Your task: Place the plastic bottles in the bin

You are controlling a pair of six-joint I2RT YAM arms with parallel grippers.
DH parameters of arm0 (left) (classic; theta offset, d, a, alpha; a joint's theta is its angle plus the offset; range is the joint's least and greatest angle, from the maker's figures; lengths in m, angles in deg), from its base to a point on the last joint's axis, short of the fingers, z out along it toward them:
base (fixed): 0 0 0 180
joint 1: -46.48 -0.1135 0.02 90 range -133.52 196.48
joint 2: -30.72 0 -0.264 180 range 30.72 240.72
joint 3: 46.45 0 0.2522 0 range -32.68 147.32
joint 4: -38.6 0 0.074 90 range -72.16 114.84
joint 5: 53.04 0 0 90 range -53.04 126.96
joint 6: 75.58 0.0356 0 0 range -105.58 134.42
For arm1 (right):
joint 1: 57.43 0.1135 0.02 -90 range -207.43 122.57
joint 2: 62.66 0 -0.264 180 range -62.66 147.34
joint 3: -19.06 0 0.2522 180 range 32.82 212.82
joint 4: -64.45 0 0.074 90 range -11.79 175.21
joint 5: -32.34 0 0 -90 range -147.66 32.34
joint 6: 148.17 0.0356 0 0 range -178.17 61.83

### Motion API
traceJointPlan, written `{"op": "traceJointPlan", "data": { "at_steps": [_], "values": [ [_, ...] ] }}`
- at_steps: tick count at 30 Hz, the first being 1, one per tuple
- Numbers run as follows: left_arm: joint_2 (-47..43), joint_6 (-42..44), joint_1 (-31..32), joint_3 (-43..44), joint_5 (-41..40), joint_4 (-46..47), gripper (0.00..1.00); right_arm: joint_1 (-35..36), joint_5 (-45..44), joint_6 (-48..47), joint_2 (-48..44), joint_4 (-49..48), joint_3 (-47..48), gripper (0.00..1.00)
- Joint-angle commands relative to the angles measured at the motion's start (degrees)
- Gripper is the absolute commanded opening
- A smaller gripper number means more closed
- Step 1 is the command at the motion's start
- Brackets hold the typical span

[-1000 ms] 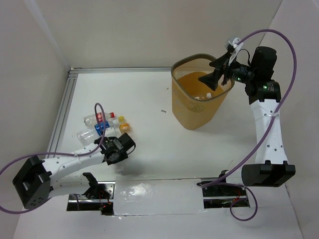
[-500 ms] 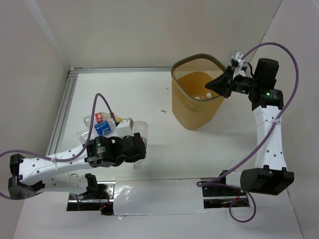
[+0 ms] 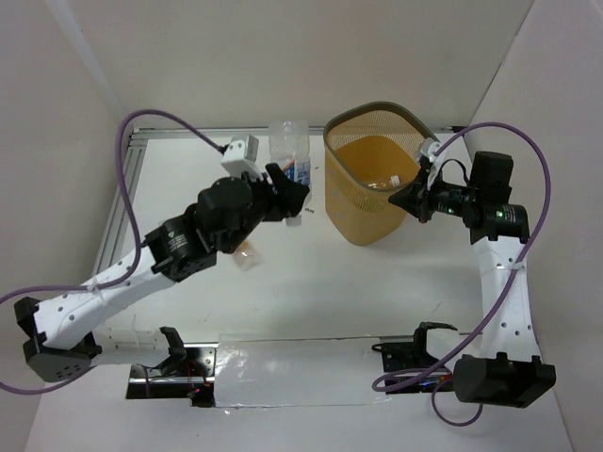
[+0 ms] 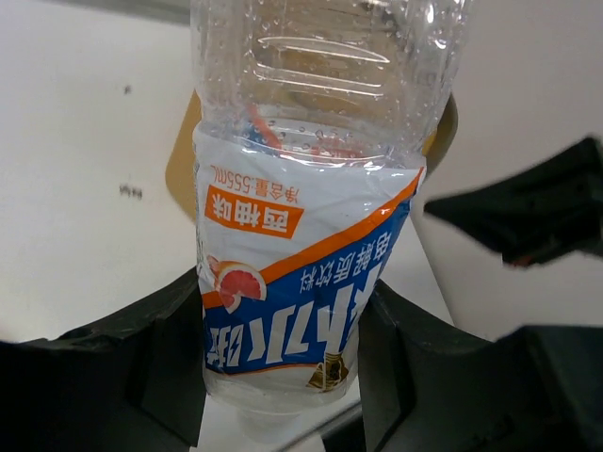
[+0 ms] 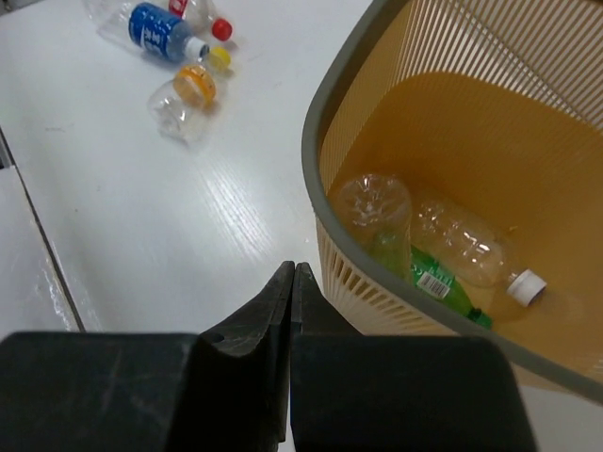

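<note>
One clear bottle (image 4: 301,235) with a blue, white and orange label is clamped across its labelled part by the left gripper (image 3: 288,195). It is held off the table (image 3: 283,301), just left of the bin (image 3: 369,224). Three bottles, among them a green bottle (image 5: 429,280), lie on the bin's floor, and others lie on the table, including a yellow-capped bottle (image 5: 188,92). The right gripper (image 5: 291,275) is fully closed with nothing in it, just outside the bin's rim.

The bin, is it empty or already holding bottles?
Not empty: the bin holds a clear bottle, a white-capped bottle and a green bottle.
</note>
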State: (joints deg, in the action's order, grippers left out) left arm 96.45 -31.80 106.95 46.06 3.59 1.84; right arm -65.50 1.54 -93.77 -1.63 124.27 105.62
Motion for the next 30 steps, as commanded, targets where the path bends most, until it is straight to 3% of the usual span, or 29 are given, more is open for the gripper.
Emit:
{"op": "traceJointPlan", "data": {
  "at_steps": [1, 7, 12, 18, 30],
  "values": [
    [5.3, 7.1, -6.1, 2.6, 11.5, 15.6, 0.08, 1.7, -4.9, -2.2, -1.4, 4.0, -1.9, 0.0],
    [15.1, 7.8, -12.5, 10.3, 25.4, 22.6, 0.08, 2.2, -8.7, -3.0, -3.8, 5.2, -5.9, 0.0],
    [21.1, 2.5, -16.1, 13.0, 32.7, 27.8, 0.1, 2.7, -10.0, -3.0, -5.0, 5.8, -8.3, 0.0],
    [28.9, -0.2, -17.3, 18.4, 35.9, 30.6, 0.11, 2.7, -10.0, -2.5, -6.8, 5.3, -10.0, 0.0],
    [41.0, 0.9, -15.6, 30.6, 33.6, 29.3, 0.14, 2.7, -9.5, -3.8, -10.5, 5.8, -12.9, 0.05]
  ]
}}
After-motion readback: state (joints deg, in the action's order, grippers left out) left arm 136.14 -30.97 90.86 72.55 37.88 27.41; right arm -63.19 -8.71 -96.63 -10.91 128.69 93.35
